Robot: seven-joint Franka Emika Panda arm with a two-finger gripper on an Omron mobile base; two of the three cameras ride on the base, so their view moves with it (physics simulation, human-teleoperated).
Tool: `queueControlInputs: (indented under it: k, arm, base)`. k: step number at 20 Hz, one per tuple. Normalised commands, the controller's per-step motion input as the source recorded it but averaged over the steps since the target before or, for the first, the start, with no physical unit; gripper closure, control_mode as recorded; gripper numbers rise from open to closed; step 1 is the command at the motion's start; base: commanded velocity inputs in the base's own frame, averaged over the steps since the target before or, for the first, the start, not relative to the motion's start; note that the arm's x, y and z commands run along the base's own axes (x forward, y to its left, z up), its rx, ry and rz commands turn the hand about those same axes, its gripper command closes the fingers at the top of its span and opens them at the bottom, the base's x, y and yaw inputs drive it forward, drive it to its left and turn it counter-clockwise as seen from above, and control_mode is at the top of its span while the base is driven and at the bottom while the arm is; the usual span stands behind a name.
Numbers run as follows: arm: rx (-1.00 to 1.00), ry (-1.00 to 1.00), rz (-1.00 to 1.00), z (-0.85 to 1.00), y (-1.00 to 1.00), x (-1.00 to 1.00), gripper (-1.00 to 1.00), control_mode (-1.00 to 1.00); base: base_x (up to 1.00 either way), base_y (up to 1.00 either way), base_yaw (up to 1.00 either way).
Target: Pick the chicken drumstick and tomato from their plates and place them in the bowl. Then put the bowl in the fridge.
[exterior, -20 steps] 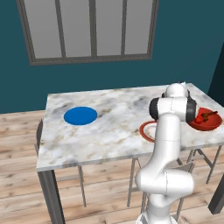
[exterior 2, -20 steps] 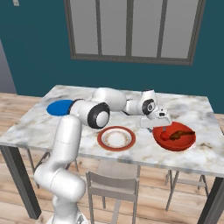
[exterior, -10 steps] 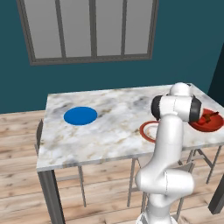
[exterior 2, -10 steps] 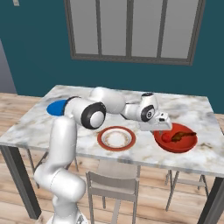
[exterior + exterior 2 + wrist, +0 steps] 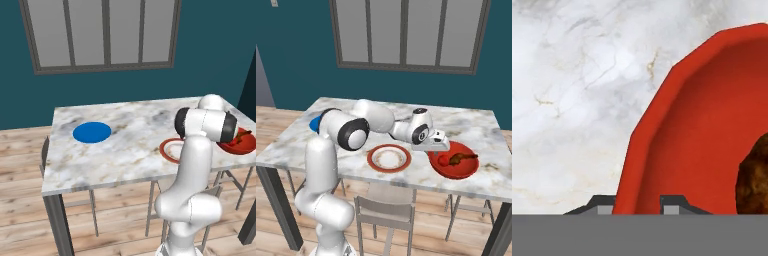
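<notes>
Gripping the bowl's (image 5: 453, 161) near-left rim: gripper (image 5: 638, 204) is nearly closed, one finger outside the red wall, one inside, per the hand view.

Left to right on the marble table (image 5: 130, 150):
- blue plate (image 5: 92, 132) toward the left edge, bare. Left base view shows the whole disc; in the right base view just a blue sliver (image 5: 315, 123) shows behind the arm's elbow.
- white plate with red-brown rim (image 5: 389, 158) at the front edge, about mid-table, bare. Right base view shows it whole; in the left base view the arm covers its right part, leaving a rim arc (image 5: 169, 148).
- bowl near the right front corner, just beside the white plate, not touching it.

Bowl contents:
- tomato (image 5: 443, 160) sits in the left half, seen in the right base view.
- chicken drumstick (image 5: 461, 158) lies just right of the tomato, bone end toward the right rim. Hand view catches a brown patch (image 5: 755, 177) of it at its right edge.
- left base view: bowl (image 5: 241, 145) partly hidden behind the arm's joint; a dark bit inside it, can't tell which item.

Arm reaches low across the table; in the right base view the hand sits at the bowl's left rim, fingers themselves hidden under it.
</notes>
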Motion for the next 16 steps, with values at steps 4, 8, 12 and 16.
queueControlInputs:
  k: [4,8,12,16]
  arm:
    - [-0.04,-0.05,0.00,0.41,0.34,-0.25,1.00,-1.00]
    - [-0.09,0.00,0.00,0.44,0.35,-0.25,1.00,-1.00]
    - [-0.13,0.02,0.00,0.39,0.35,-0.19,1.00,-1.00]
    - [-0.14,0.07,0.00,0.29,0.38,-0.24,1.00,-1.00]
  base:
    - [0.00,0.00,0.00]
    - [0.00,0.00,0.00]
    - [0.00,0.00,0.00]
    - [0.00,0.00,0.00]
